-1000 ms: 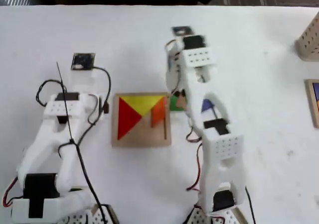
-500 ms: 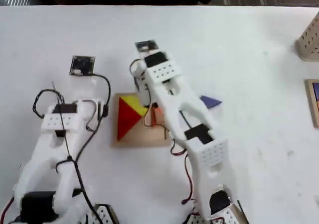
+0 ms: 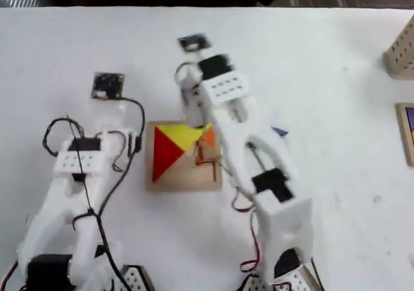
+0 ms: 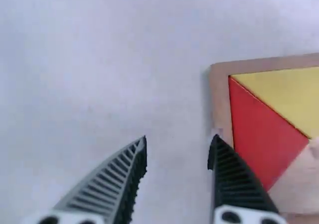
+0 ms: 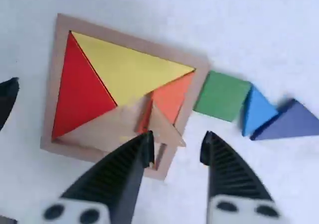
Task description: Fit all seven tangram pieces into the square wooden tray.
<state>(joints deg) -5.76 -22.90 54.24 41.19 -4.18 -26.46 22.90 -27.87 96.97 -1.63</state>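
Right gripper (image 5: 177, 139) now above tray (image 5: 129, 42) (previously beside)

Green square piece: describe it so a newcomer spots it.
Find the square wooden tray on the white table. Just outside its rim, by the orange parallelogram, lies the green square piece. It is the only green one; its light blue triangle neighbour is pointed.

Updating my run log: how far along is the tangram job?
Done: the red triangle, yellow triangle and orange piece lie in the tray. In hand: nothing gripped; the right claw hangs open over a wood-coloured triangle askew at the tray's rim, the left claw open beside the tray. Left: seating that triangle, plus the green square, light blue triangle and dark blue piece on the table.
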